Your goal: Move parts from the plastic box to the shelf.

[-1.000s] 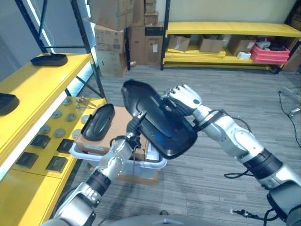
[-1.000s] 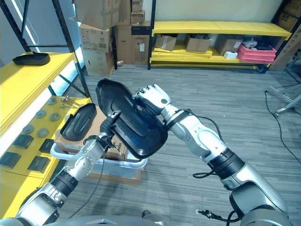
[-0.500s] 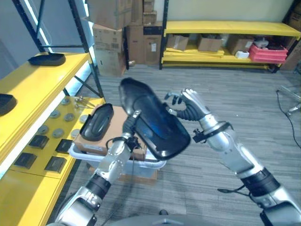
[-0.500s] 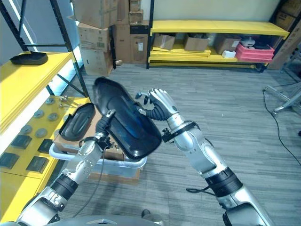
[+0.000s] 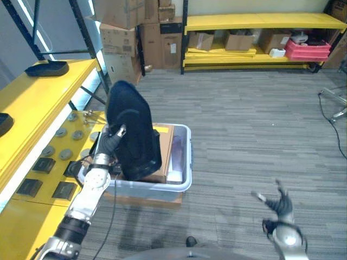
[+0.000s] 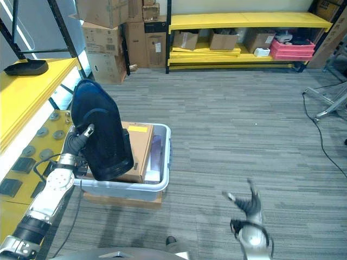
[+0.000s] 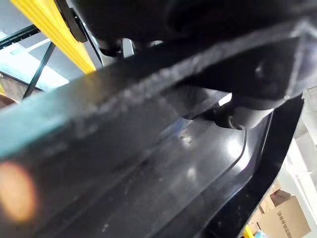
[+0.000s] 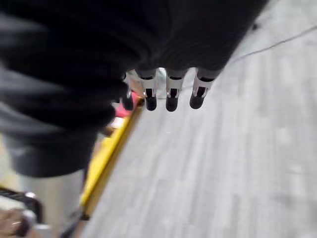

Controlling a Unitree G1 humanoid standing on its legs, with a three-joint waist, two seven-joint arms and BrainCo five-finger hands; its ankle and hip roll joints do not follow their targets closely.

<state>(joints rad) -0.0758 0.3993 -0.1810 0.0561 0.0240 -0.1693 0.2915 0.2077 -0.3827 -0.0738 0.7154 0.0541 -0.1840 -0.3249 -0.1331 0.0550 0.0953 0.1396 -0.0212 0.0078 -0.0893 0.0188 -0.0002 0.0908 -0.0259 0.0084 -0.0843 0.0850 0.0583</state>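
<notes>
Left hand [image 5: 110, 143] pinches the black part [image 5: 132, 132] upright over the plastic box [image 5: 183, 181], for carrying to the shelf [image 5: 38, 97]; right hand [image 5: 280, 206] hangs spread, idle.

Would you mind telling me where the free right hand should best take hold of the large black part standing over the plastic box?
Probably at the rounded top edge of the black part, coming from the open-floor side. The part stands nearly upright over the plastic box, the left hand already grips its shelf-side edge, and the right hand is open, lowered but well above the floor.
</notes>
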